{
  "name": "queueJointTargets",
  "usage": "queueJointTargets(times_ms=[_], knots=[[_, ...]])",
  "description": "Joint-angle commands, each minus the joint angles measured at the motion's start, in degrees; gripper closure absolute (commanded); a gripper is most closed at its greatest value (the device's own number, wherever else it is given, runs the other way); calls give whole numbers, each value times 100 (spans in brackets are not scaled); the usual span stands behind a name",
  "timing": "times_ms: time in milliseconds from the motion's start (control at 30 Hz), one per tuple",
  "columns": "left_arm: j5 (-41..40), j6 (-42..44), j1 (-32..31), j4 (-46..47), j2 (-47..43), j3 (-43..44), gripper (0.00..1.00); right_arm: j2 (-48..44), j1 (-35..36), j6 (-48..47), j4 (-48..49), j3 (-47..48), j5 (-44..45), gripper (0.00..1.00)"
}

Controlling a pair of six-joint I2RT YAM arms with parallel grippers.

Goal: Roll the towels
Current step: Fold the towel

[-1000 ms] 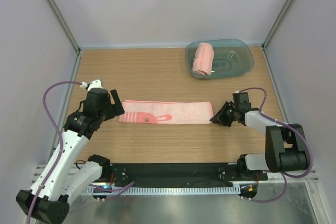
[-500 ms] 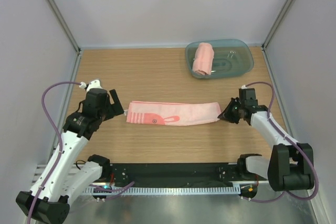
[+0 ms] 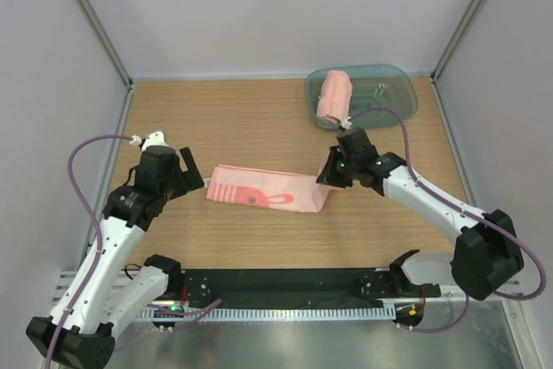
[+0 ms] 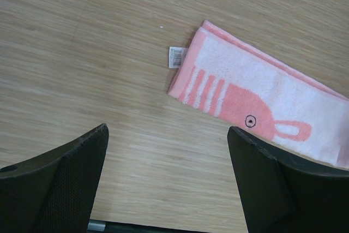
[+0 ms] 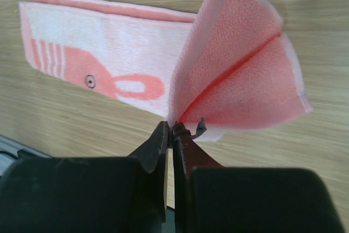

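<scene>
Wood tabletop (image 3: 259, 118) holds your flat towel (image 3: 259, 189) mid-table, long axis left to right. Your right gripper (image 3: 327, 174) pinches its lifted right end, the rest stretching leftward; your left gripper (image 3: 194, 177) gapes empty just beyond the left end. Far right, a rolled towel (image 3: 334, 97) sits in a tub (image 3: 397, 97).

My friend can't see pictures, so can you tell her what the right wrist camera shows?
The right pincer is shut on one end of a pink towel, holding it up in a fold. The rest lies flat on the wooden table.
</scene>
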Motion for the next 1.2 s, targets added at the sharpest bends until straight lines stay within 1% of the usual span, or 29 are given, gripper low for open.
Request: queueJointTargets(times_ms=[0,33,100,133,167,367,667,1167], knots=[[-14,95,31,62,-97,-5,10,496,571,281,299,850,446,99],[-23,95,31,61,-106,4,10,629,842,281,299,1010,481,99],[-40,95,31,53,-124,-5,10,1032,1054,272,281,1483,499,99],[-40,95,40,44,-124,-5,10,1156,1264,255,264,1642,699,99],[-58,95,40,53,-141,4,10,1305,1345,246,229,1949,771,99],[-84,86,40,44,-168,-5,10,2211,1863,237,123,2942,842,99],[-67,95,49,35,-203,-5,10,3274,2294,228,-26,4156,912,99],[-67,95,40,44,-194,-14,10,4645,2734,114,-255,5466,807,99]])
